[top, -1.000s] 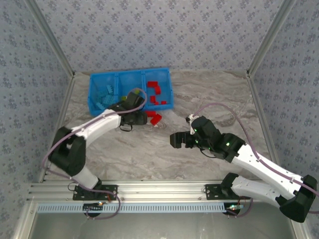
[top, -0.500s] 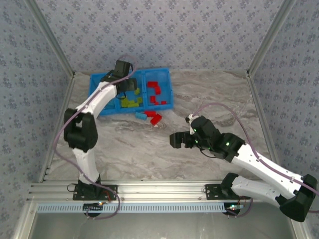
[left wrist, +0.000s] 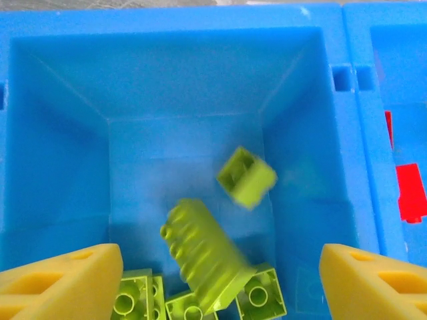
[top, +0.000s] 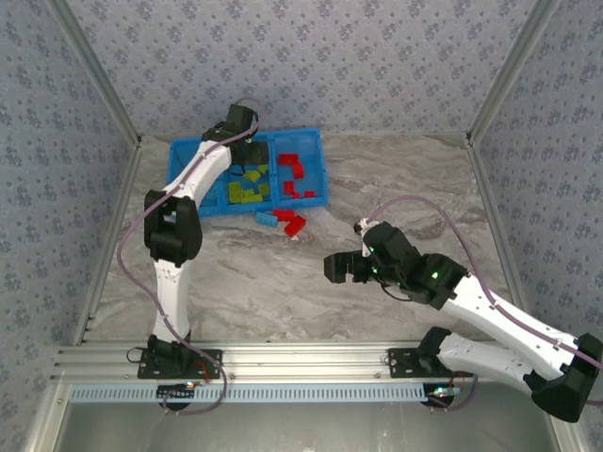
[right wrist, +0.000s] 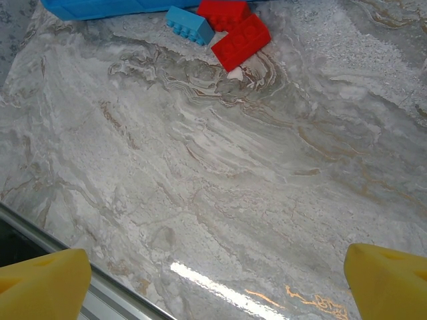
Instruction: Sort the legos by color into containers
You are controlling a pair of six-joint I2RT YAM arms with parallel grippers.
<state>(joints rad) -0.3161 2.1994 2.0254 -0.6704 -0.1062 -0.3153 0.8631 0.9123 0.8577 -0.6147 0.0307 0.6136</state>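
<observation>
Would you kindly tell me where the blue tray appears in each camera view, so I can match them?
Top external: blue tray upper left of centre.
Left wrist: tray, middle compartment from above.
Right wrist: tray, near edge, top left.
Landmarks: lime bricks inside link top external and left wrist; loose red bricks link top external and right wrist.

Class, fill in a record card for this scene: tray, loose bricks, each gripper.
Tray: blue, three compartments; lime green bricks in the middle, red ones on the right
Loose on table: one light blue brick, two red bricks
Left gripper: jaws open above green compartment
Right gripper: jaws open over table
</observation>
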